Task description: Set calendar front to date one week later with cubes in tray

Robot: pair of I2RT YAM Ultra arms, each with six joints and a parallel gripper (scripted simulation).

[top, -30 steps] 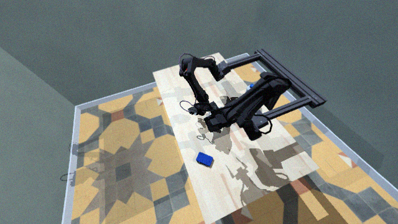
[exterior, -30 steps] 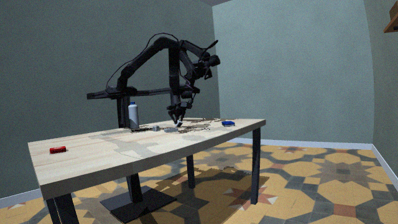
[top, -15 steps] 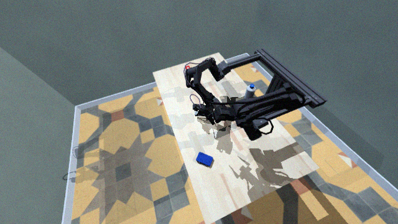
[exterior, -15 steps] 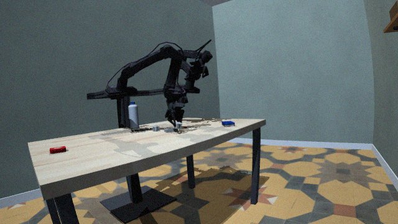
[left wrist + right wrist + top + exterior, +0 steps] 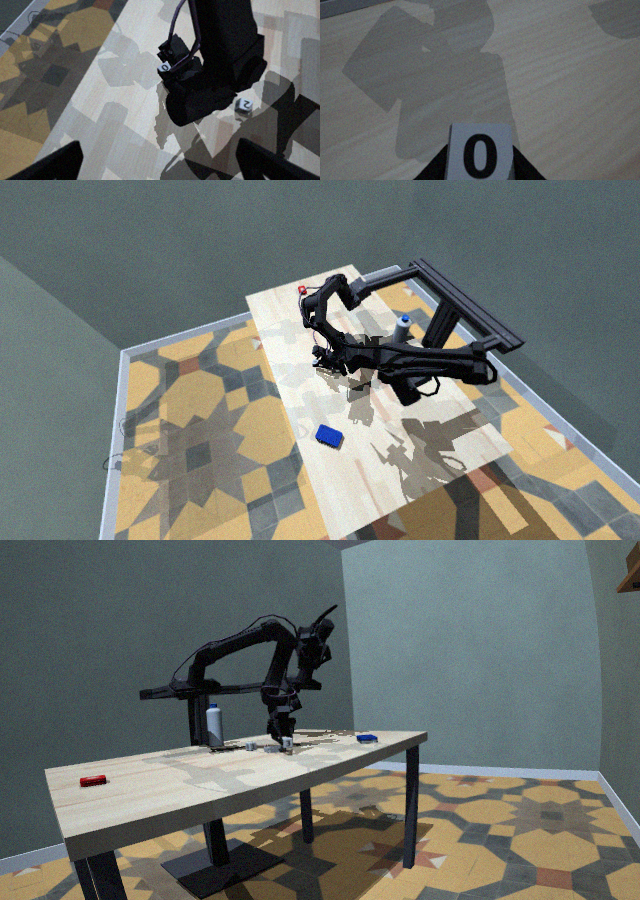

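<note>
My right gripper [image 5: 285, 738] [image 5: 479, 152] is shut on a white cube [image 5: 287, 742] [image 5: 164, 68] with a black 0 on the face toward its wrist camera. It holds the cube just above the table, beside the small grey tray [image 5: 271, 749]. The right arm hides the tray in the left wrist view, and whether the tray is empty is too small to tell. A second cube [image 5: 251, 745] [image 5: 244, 104] stands on the table on the tray's other side, with a 2 on its upper face. My left gripper [image 5: 159, 146] is open and empty, high above the table.
A white bottle [image 5: 401, 328] [image 5: 214, 726] with a blue cap stands near the robot's mount. A blue block [image 5: 329, 435] [image 5: 367, 738] lies toward one table end, a red object [image 5: 302, 289] [image 5: 93, 781] near the other. The two arms are close together over the middle.
</note>
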